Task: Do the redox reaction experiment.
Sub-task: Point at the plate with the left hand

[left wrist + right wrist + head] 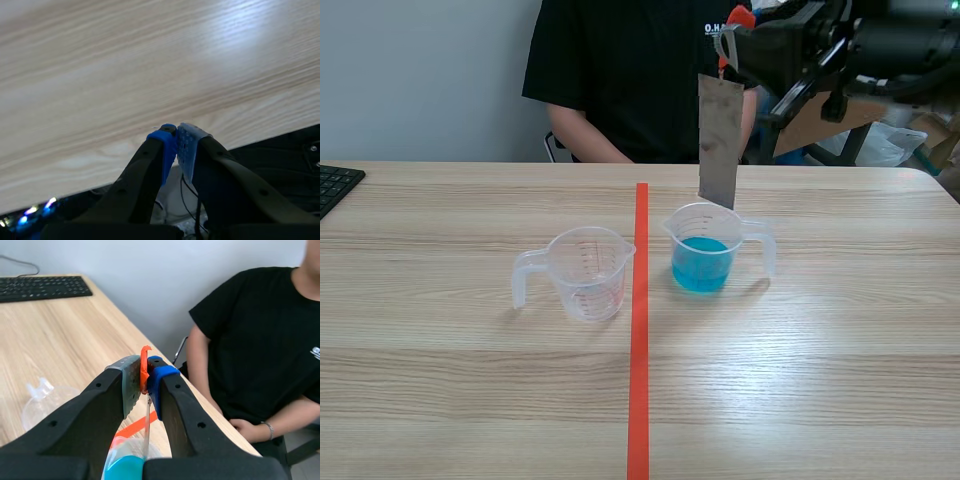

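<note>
Wooden worktop (470, 400) holds a cup of blue liquid (705, 258). The right pincer (732, 42) clamps a metal strip (718, 140) above it, apparently not yet dipped. The left pincer (176, 145) is closed and empty.

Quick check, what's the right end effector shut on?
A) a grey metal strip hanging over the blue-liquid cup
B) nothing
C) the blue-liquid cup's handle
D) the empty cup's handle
A: the right end effector is shut on the top of the grey metal strip, which hangs upright over the cup of blue liquid; the empty cup stands apart, ungripped.
</note>
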